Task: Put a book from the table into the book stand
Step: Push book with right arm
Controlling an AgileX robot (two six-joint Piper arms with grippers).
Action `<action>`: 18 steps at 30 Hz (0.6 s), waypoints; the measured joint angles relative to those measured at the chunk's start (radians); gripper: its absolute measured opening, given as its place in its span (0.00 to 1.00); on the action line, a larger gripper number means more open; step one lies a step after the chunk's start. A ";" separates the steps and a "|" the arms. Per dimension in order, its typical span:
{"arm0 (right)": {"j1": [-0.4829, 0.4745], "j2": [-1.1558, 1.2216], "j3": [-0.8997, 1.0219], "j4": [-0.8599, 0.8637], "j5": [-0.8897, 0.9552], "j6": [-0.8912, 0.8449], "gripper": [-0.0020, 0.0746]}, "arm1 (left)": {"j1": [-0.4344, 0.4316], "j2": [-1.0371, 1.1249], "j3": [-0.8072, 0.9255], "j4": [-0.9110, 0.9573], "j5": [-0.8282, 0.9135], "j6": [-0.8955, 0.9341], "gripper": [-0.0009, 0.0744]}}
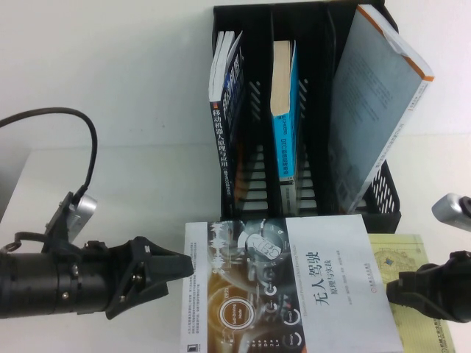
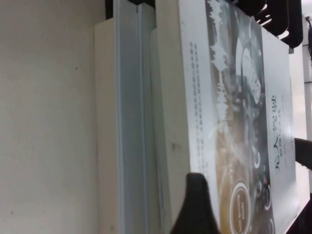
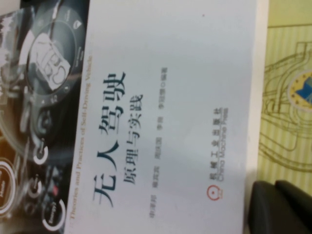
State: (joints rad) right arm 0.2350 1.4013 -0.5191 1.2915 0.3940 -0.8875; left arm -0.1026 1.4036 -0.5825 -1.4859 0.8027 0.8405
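The book (image 1: 294, 287), white with a grey and bronze collage on its left half, lies flat at the front of the table (image 1: 110, 176), on top of a pale yellow-green book (image 1: 401, 257). The black book stand (image 1: 254, 176) stands just behind it, with a book in each of its three compartments. My left gripper (image 1: 188, 265) is at the book's left edge; in the left wrist view (image 2: 251, 214) one finger (image 2: 195, 209) lies over the cover's margin (image 2: 195, 122) and the gripper looks open. My right gripper (image 1: 390, 287) is shut at the book's right edge (image 3: 195, 97), its fingertips (image 3: 265, 204) over the yellow-green book (image 3: 287, 97).
In the stand, a dark-spined book (image 1: 224, 125) fills the left compartment, a blue-striped one (image 1: 283, 110) the middle, and a large grey book (image 1: 375, 110) leans in the right. A black cable (image 1: 81, 125) loops over the left arm.
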 joint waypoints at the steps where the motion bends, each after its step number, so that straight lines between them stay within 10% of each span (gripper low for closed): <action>1: 0.000 0.002 0.000 0.004 0.000 -0.005 0.02 | 0.000 0.009 -0.008 0.010 0.002 0.000 0.66; 18: 0.001 0.009 -0.002 0.030 0.000 -0.032 0.02 | 0.000 0.274 -0.126 0.094 0.159 -0.024 0.76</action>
State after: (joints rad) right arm 0.2364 1.4102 -0.5208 1.3215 0.3940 -0.9197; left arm -0.1026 1.6778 -0.7087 -1.3917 0.9616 0.8163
